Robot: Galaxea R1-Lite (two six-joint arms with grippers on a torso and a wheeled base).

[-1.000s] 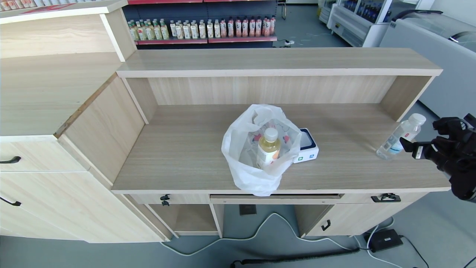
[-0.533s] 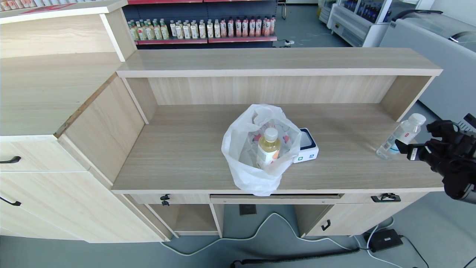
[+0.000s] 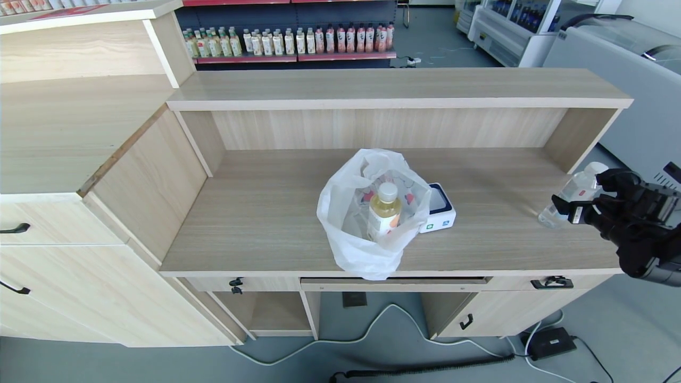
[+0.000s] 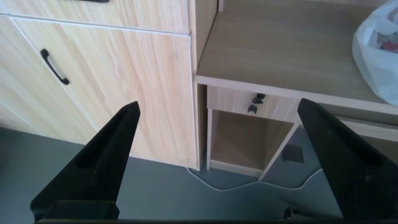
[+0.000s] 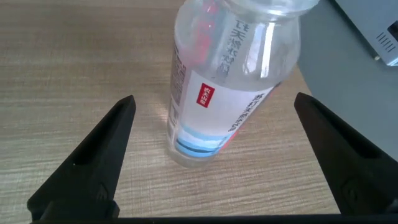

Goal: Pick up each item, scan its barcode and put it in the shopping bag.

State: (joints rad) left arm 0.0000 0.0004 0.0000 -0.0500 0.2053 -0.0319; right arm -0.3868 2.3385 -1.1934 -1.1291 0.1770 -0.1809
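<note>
A clear water bottle [image 3: 569, 196] with a white cap stands at the counter's right end. My right gripper [image 3: 579, 189] is open, with one finger on either side of the bottle. In the right wrist view the bottle [image 5: 214, 127] stands between the spread fingers [image 5: 87, 168] of that gripper [image 5: 214, 98], apart from them. A white shopping bag [image 3: 348, 239] sits mid-counter with a yellow tea bottle [image 3: 384, 210] upright inside. The white scanner [image 3: 440, 208] lies just right of the bag. My left gripper [image 4: 219, 104] hangs open, holding nothing, off the counter's left front corner, with the bag [image 4: 379, 50] far off.
The wooden counter [image 3: 266, 213] has a raised back shelf [image 3: 393, 88] and a side wall [image 3: 582, 133] near the water bottle. The counter's right edge is close behind the bottle. A tall cabinet [image 3: 64, 138] stands at the left. Cables lie on the floor [image 3: 425, 361].
My right gripper has moved left toward the water bottle, and its open fingers now stand on both sides of it. The bag, tea bottle and scanner have not moved.
</note>
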